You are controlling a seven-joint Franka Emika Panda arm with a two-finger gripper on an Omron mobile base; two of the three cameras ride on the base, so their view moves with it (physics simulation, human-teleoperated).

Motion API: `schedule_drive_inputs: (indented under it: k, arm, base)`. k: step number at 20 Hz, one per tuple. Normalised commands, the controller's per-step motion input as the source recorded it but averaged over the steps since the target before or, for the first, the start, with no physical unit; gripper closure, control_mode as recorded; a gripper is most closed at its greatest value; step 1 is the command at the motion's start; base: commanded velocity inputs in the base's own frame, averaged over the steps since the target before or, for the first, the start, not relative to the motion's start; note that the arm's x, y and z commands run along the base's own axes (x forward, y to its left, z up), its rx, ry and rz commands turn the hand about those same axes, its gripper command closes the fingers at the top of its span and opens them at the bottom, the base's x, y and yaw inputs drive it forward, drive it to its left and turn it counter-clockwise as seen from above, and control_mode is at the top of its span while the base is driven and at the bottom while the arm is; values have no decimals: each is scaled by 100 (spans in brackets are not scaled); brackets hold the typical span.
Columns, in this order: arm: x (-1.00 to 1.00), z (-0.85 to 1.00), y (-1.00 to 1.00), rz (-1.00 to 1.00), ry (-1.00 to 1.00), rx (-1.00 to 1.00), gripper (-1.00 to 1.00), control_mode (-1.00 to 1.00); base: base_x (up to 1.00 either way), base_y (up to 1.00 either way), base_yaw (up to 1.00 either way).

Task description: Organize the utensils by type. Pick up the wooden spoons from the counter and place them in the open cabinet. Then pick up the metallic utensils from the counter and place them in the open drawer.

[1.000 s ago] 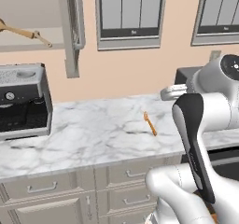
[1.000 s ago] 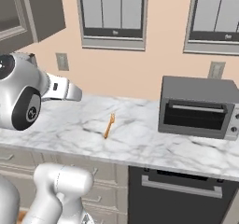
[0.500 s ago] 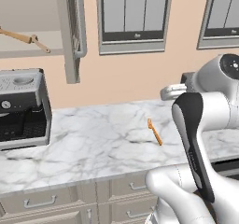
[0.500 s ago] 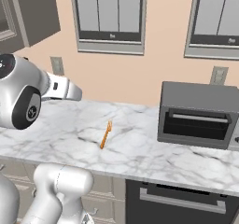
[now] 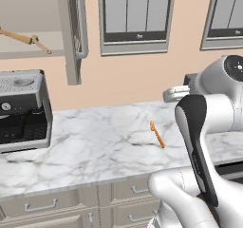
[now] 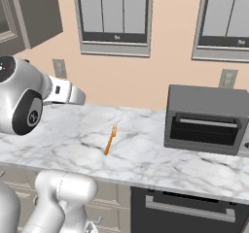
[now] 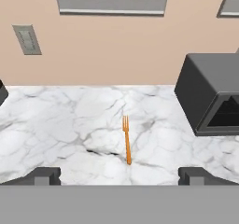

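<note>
A peach-walled kitchen with grey-framed windows stands behind the white marble counter, which carries a coffee machine toward its left end and a dark toaster oven toward its right; the orange fork lies alone on the bare middle of the counter, flat, tines toward the back wall and handle end toward the front edge, well apart from both appliances; up on the left the cabinet hangs with its door swung out, and wooden spoons already rest on its pale shelf, so the step in hand looks to be the metallic pieces, this fork first; the gripper hangs above the counter's front edge with its jaws spread as wide as they go and nothing between them, the fork lying almost centred ahead of the gap; to do it well the hand should come down over the middle of the handle, jaws straddling it across its width, closing low against the marble, since so thin a shaft could slip or tip if caught near the tines; the arm is folded high, elbow raised, hand pitched forward and down over the counter.
</note>
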Motion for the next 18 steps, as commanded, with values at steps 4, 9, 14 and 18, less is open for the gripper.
schedule_drive_inputs:
  k: [4, 9, 14, 18]
  arm:
    - [6, -1, -5, 0, 8, 0, -100, -100]
    - [45, -14, -9, 0, 27, 1, -100, -100]
    - [44, -36, -5, 0, 22, 1, -100, -100]
    - [26, -59, -1, 0, 4, 0, -100, -100]
  base:
    - [0, -1, 0]
    - [0, 0, 0]
    - [0, 0, 0]
    - [0, 0, 0]
